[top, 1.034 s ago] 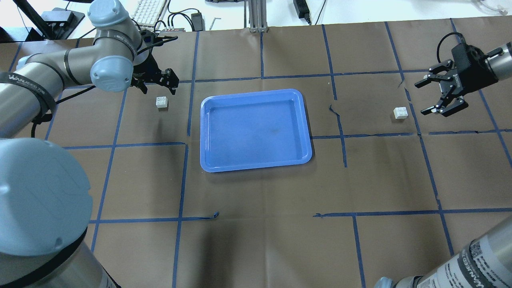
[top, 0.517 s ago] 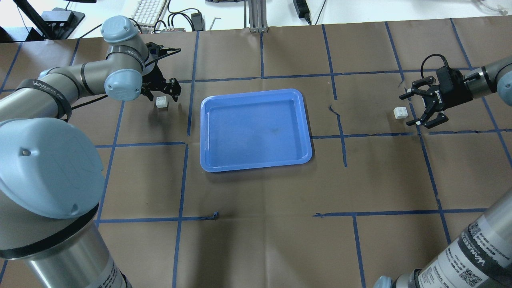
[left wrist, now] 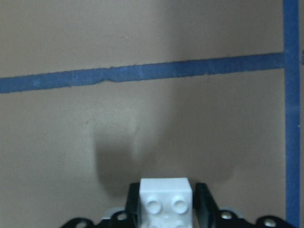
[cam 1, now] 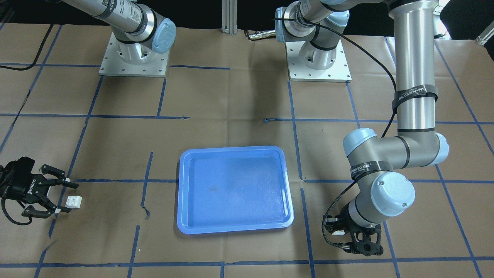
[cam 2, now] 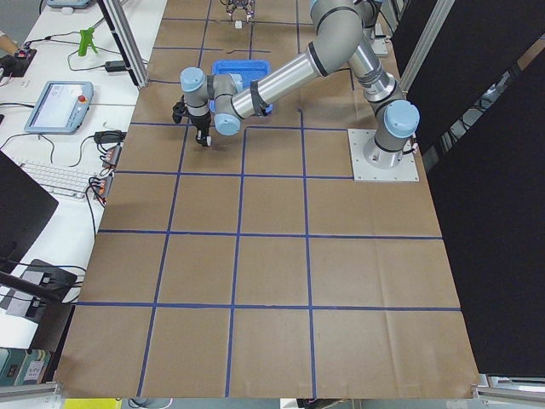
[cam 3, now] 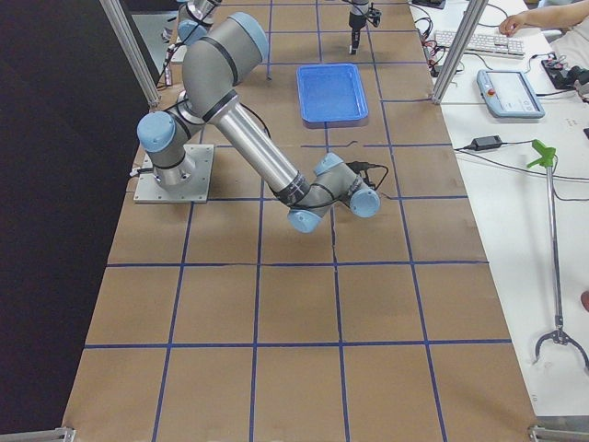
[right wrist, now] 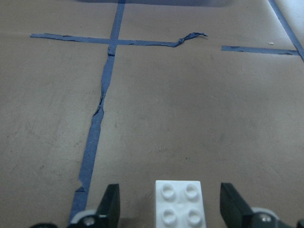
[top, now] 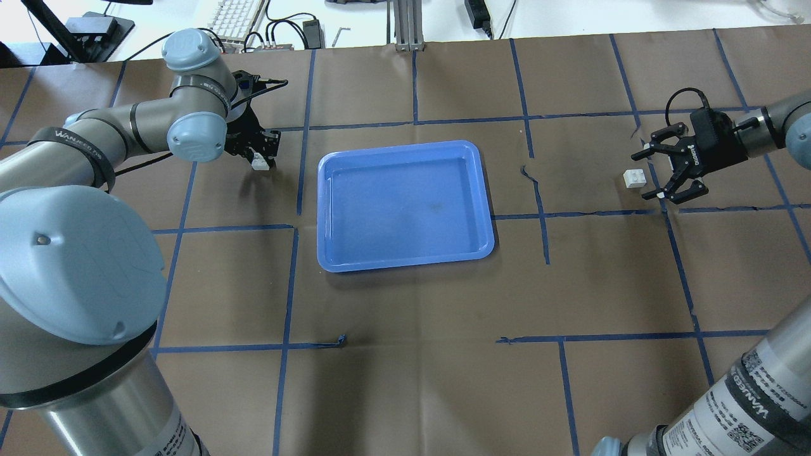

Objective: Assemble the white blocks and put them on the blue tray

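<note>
White studded brick (left wrist: 166, 197) seemingly pinched by left gripper (top: 259, 158); right gripper (top: 651, 175) (jaws spread) straddles the second brick (right wrist: 179, 207).

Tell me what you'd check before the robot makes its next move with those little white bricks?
1. Left brick gripped by the left jaws: ok, they press both of its sides.
2. Right brick lined up between the right jaws: ok, with a gap on each side.
3. Right jaws closed on that brick: not ok, they stand open.
4. Studs facing up on both bricks: ok.
5. Blue tray free for the joined pair: ok, nothing lies in it.
6. Left brick lifted off the table: cannot tell.
</note>
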Controlling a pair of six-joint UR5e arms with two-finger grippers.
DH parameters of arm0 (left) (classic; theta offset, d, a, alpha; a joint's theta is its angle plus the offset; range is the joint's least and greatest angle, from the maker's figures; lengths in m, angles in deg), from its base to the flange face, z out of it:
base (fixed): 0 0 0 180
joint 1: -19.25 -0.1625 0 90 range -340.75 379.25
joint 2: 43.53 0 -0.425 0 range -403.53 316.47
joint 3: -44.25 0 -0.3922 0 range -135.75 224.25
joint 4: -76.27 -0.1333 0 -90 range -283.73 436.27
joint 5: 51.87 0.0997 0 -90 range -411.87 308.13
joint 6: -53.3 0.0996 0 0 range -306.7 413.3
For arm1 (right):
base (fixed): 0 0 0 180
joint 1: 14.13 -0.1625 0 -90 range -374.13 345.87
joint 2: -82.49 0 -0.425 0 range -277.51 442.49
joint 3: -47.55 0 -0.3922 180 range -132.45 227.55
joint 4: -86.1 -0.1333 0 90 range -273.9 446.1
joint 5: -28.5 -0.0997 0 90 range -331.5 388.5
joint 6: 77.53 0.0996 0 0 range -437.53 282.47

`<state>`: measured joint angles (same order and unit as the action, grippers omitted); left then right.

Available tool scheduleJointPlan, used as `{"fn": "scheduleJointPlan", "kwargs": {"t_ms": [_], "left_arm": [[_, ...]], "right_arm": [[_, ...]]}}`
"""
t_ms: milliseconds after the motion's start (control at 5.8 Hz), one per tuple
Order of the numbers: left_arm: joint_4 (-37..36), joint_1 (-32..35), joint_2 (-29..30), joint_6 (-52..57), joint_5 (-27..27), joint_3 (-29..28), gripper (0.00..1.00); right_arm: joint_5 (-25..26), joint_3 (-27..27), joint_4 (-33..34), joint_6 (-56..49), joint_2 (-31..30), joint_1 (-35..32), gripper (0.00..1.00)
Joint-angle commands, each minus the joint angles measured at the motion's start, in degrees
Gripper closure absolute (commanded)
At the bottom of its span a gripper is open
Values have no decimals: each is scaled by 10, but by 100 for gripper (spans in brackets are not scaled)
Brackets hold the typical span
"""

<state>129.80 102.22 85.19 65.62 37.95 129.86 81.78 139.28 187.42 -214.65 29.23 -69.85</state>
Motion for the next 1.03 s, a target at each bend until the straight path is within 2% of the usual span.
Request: {"fn": "scheduleJointPlan", "kwargs": {"t_ms": [0,172,345,517,690,862], "left_arm": [[2,1,-18,38,0,-7,98],[10,17,-48,94,-4,5,98],[18,68,-85,176,-6,24,98],[20,132,-95,216,-4,39,98],[19,183,-103,288,-7,54,98],[18,214,-109,406,-4,68,98]], "right_arm": [[1,0,3,-3,1,0,38],[0,0,5,-7,1,0,53],[1,0,18,-8,1,0,69],[1,-4,19,-8,-1,0,74],[1,-6,16,-2,-9,0,74],[-3,-6,13,4,-25,0,74]]}}
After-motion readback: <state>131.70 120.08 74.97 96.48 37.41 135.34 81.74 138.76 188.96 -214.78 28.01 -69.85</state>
